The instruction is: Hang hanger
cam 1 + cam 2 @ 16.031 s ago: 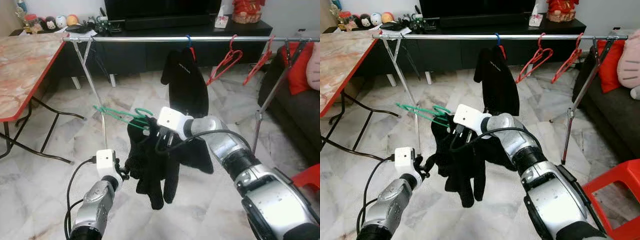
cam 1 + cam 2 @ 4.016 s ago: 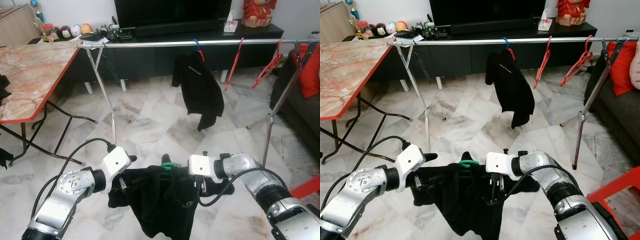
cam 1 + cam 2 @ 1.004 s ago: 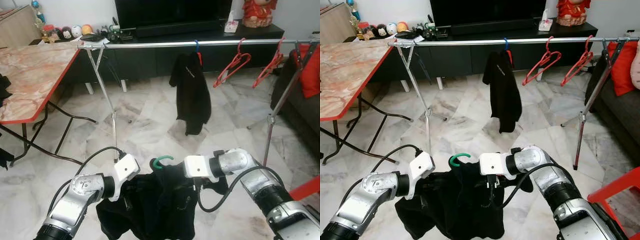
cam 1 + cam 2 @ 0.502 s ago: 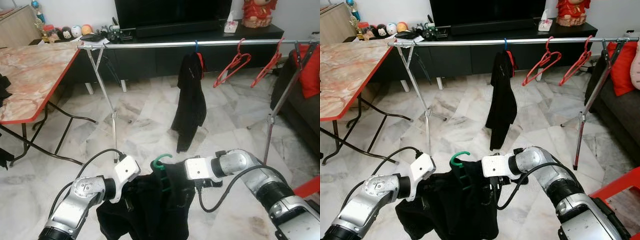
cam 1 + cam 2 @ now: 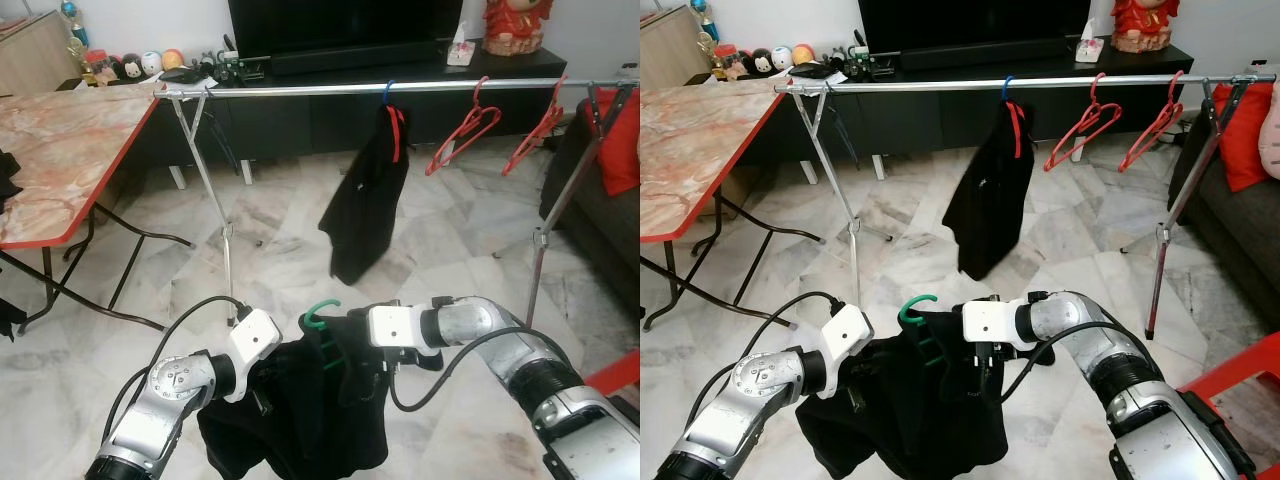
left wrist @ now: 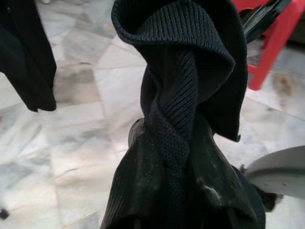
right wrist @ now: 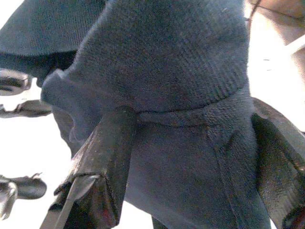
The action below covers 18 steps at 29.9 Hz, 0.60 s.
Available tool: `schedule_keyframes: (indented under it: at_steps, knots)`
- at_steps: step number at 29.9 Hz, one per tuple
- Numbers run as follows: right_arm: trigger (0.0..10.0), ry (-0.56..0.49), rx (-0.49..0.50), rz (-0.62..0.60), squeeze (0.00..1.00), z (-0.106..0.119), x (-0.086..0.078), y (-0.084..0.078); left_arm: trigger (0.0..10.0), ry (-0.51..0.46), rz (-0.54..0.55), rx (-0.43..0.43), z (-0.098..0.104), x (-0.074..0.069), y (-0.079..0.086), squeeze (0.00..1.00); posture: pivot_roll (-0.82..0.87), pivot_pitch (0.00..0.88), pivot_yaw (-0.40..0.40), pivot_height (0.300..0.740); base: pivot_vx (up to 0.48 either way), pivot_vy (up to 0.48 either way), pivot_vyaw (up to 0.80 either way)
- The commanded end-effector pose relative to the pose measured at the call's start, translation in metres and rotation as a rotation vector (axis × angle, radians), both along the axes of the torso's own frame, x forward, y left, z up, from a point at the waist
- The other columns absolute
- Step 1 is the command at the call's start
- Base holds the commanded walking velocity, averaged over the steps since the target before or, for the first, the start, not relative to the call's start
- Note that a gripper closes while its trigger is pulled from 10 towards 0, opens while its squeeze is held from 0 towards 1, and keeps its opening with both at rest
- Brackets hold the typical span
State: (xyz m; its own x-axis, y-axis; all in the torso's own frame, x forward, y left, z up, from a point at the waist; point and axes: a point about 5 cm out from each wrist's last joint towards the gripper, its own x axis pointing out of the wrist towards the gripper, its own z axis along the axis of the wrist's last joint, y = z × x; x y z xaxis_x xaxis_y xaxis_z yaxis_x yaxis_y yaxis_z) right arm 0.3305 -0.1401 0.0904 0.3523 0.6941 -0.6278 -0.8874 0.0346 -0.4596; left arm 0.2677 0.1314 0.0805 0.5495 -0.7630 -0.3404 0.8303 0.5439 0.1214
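Observation:
A black knit garment (image 5: 300, 415) hangs bunched on a green hanger, whose hook (image 5: 322, 312) sticks up between my two arms, low in front of me. My left gripper (image 5: 258, 398) is shut on the garment's left side; in the left wrist view twisted black cloth (image 6: 176, 119) is pinched between its fingers. My right gripper (image 5: 384, 368) holds the right side, with cloth (image 7: 190, 143) packed between its two fingers (image 7: 102, 162). The silver clothes rail (image 5: 300, 90) runs across well beyond and above the hanger.
On the rail hang another black garment (image 5: 365, 200) on a blue hook and two red hangers (image 5: 462, 122) (image 5: 540, 125). A marble-topped folding table (image 5: 60, 160) stands at the left, a dark sofa (image 5: 600, 220) and red stool (image 5: 615, 375) at the right. A black TV cabinet (image 5: 330, 110) lies behind.
The garment on the rail has swung round and out to the left. My left gripper has risen slightly and my right gripper has moved down; the hook stands a little higher.

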Motion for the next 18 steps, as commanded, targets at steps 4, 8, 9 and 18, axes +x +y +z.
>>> schedule_keyframes:
  at_steps: [4,8,9,18]
  knots:
    - [10.0,-0.102,0.076,-0.038,1.0,0.019,0.013,0.006,0.0,-0.079,0.111,0.028,0.001,0.005,0.011,0.0,-0.16,0.0,0.06,0.74,0.0,0.0,0.0]
    - [10.0,-0.101,0.071,-0.031,1.0,0.019,0.012,0.006,0.0,-0.082,0.126,0.031,-0.002,0.004,0.012,0.0,-0.16,0.0,0.061,0.74,0.0,0.0,0.0]
    - [10.0,-0.1,0.07,-0.03,1.0,0.018,0.012,0.006,0.0,-0.085,0.129,0.033,-0.003,0.004,0.012,0.0,-0.16,0.0,0.061,0.74,0.0,0.0,0.0]
    - [10.0,-0.131,0.14,-0.399,0.0,-0.001,0.019,-0.014,0.0,-0.171,0.361,0.07,-0.012,0.009,0.025,0.0,-0.16,0.0,0.068,0.74,0.0,0.0,0.0]
